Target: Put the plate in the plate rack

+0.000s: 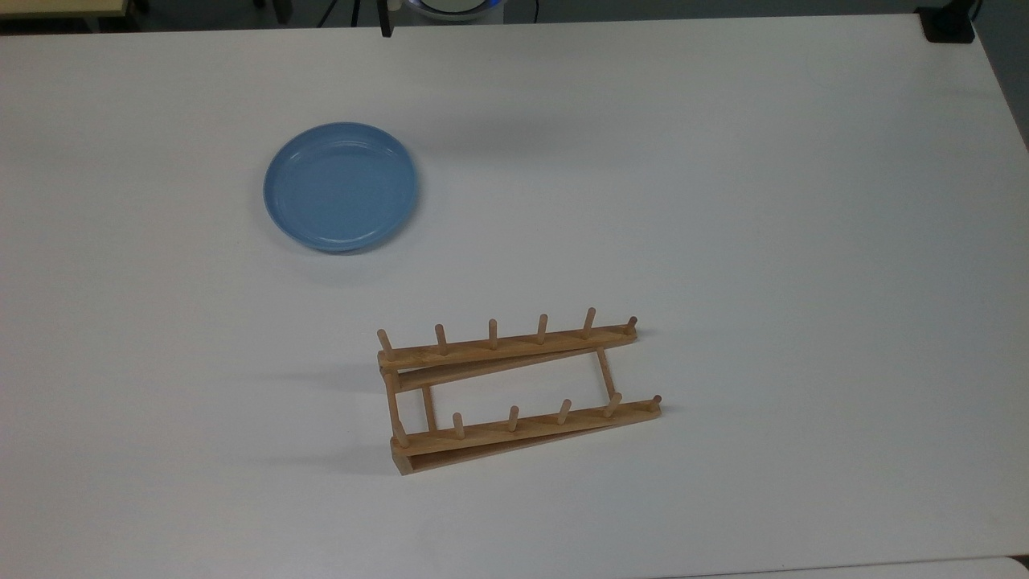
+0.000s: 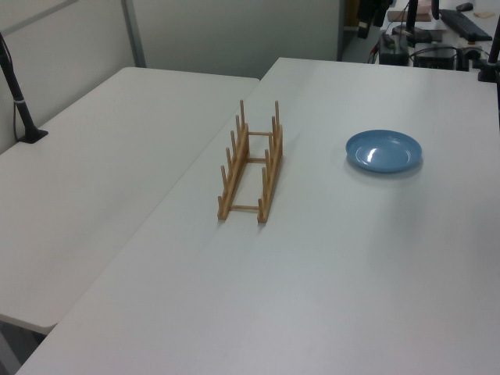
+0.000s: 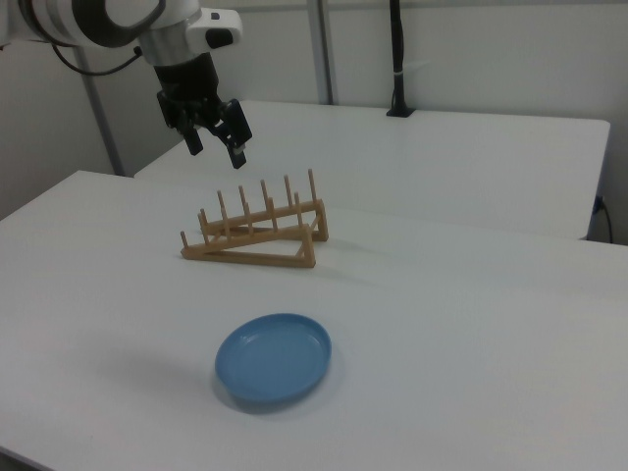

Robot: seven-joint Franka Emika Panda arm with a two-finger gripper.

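Hand hangs open, well apart from plate.

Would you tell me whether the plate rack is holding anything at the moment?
Empty. The plate rack has nothing between its pegs; the plate lies flat on the table, apart from it.

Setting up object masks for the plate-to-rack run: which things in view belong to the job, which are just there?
Job:
- light-blue plate, flat on the table
- wooden plate rack, slots free
- gripper, open, hanging in the air above the rack in the right view

Just there:
- white table
- second white table alongside
- black pole on it
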